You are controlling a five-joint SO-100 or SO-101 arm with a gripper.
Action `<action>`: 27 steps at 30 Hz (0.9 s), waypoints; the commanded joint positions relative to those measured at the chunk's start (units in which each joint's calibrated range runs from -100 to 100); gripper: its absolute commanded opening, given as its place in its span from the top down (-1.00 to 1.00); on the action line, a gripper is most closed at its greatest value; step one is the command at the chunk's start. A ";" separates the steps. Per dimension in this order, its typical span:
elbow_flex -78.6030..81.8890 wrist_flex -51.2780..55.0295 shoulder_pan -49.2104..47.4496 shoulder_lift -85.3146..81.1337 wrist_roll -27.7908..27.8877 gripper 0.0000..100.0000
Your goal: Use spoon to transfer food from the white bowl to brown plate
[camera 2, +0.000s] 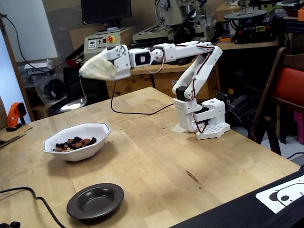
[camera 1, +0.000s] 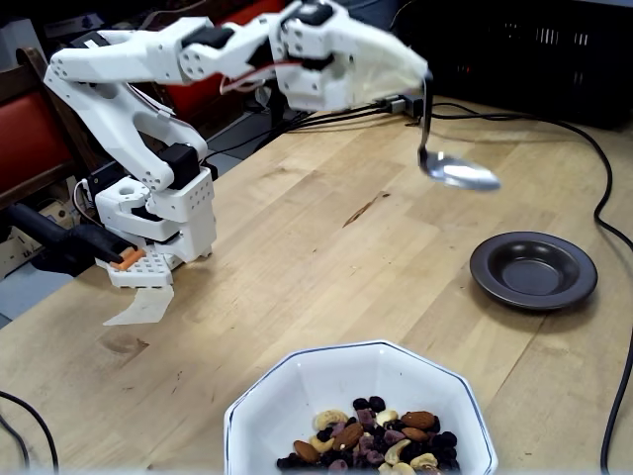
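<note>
Above table, tool point(camera 1: 420, 79) w/ spoon point(camera 1: 457, 170), empty

Pale wooden plank tabletop point(camera 1: 326, 247), with a dark scratch mark near its middle. Black power cable point(camera 1: 593, 168) trailing across its far edge. Orange handheld tool point(camera 2: 15, 114) at the left side. Red-cushioned wooden chair point(camera 2: 285, 90) beside it. Grey control box with red button point(camera 2: 102, 42) behind.

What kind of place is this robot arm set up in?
Probably a workshop or maker lab: a control box with a red emergency stop button stands behind the wooden table, beside machine tools and an orange power tool.
</note>
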 commanded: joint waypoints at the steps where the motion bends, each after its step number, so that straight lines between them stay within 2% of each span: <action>1: 4.97 -8.31 0.25 -1.18 0.24 0.95; 14: 17.98 -33.77 0.32 -0.32 0.24 0.95; 27: 30.46 -43.57 0.32 -0.32 0.24 0.95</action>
